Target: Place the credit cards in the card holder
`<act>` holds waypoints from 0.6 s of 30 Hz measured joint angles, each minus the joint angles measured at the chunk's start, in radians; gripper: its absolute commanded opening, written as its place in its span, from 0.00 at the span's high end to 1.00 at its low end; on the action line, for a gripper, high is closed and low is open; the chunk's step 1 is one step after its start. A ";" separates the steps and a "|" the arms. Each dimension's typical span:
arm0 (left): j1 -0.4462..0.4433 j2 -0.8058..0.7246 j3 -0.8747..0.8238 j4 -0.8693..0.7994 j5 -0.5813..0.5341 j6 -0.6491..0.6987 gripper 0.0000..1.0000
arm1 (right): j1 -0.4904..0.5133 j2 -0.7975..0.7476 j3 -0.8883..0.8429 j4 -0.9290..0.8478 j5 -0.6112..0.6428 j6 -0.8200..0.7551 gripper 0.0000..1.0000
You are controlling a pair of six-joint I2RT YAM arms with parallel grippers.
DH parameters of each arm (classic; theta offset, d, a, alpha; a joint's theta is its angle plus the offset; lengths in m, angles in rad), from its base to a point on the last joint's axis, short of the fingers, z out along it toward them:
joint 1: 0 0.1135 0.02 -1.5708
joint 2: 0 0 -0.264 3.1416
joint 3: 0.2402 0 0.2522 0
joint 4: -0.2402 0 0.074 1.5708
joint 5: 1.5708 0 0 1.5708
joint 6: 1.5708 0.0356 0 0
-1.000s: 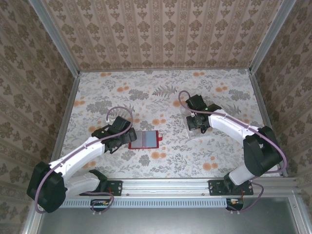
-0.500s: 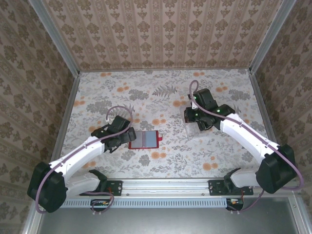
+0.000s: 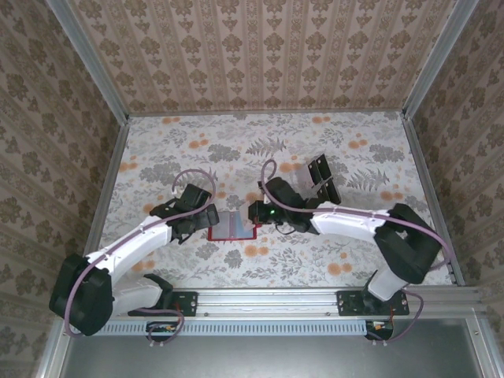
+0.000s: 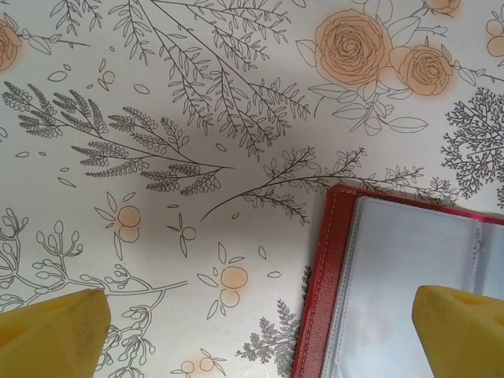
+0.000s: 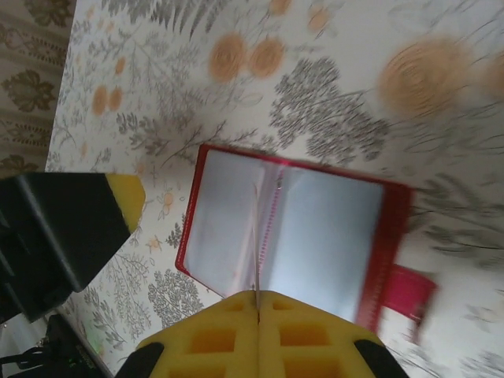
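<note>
Flowered tablecloth [image 3: 197, 272] covers the whole work table. Nearest to you, left of centre in the top view, the left gripper [image 4: 256, 307] hangs with its yellow fingers spread wide. One is over the cloth and one over the card holder [image 3: 234, 225], and they hold nothing. This red wallet lies open and flat at the middle of the frame, clear pockets up. One second ago the right gripper [image 5: 257, 303] was at the tray [image 3: 319, 179], right of centre. Now it has swung over the wallet's right side, pads pressed together. A thin edge [image 5: 257, 252] seems to run out between them, perhaps a credit card, but you cannot be sure. If so, inserting it comes next.
</note>
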 measured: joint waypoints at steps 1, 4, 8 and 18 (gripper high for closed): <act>0.000 0.000 0.000 0.001 0.000 0.002 0.00 | 0.011 0.023 0.000 0.021 0.003 0.013 1.00; 0.006 0.000 0.000 0.007 0.003 0.006 0.00 | 0.039 0.082 0.000 0.078 0.018 0.049 1.00; 0.008 0.001 -0.001 0.008 0.008 0.010 0.00 | 0.056 0.127 0.000 0.128 0.035 0.077 1.00; 0.013 0.021 -0.001 0.011 0.026 0.014 0.00 | 0.056 0.159 -0.001 0.159 0.097 0.082 1.00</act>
